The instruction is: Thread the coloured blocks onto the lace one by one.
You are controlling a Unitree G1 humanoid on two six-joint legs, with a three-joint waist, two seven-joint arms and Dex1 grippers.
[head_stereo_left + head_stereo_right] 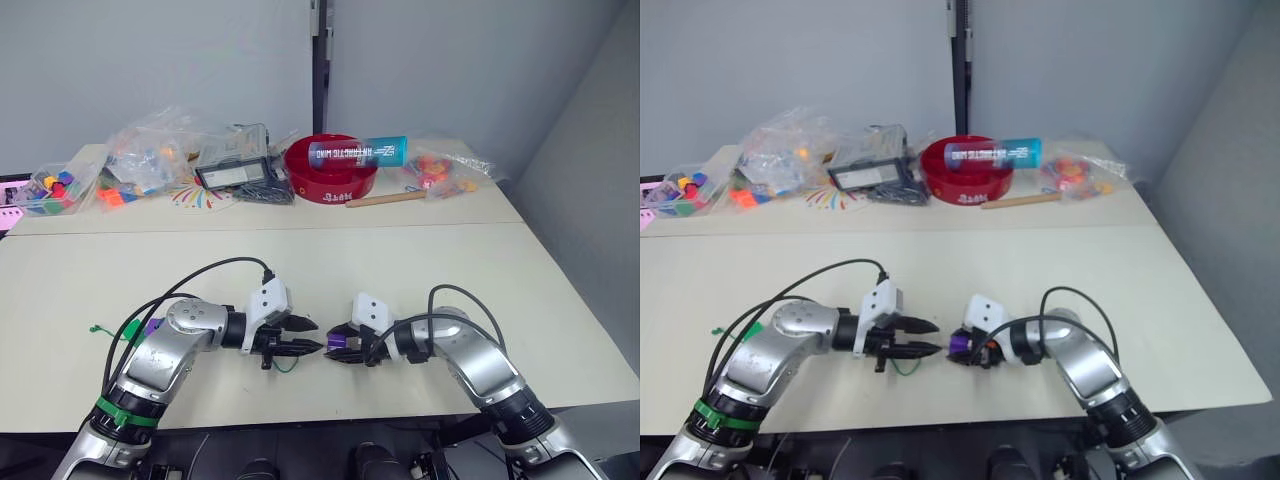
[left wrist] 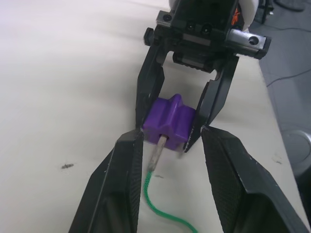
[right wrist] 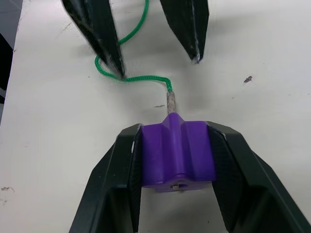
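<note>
The right claw (image 2: 167,131) grips a purple block (image 2: 169,120), the lace (image 2: 158,191) tip in its hole, between the left claw's spread fingers (image 2: 116,194)

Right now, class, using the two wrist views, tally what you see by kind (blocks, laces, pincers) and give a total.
Purple block: 1
Green lace: 1
Pincers: 2, the left pincer and the right pincer
Total: 4
</note>
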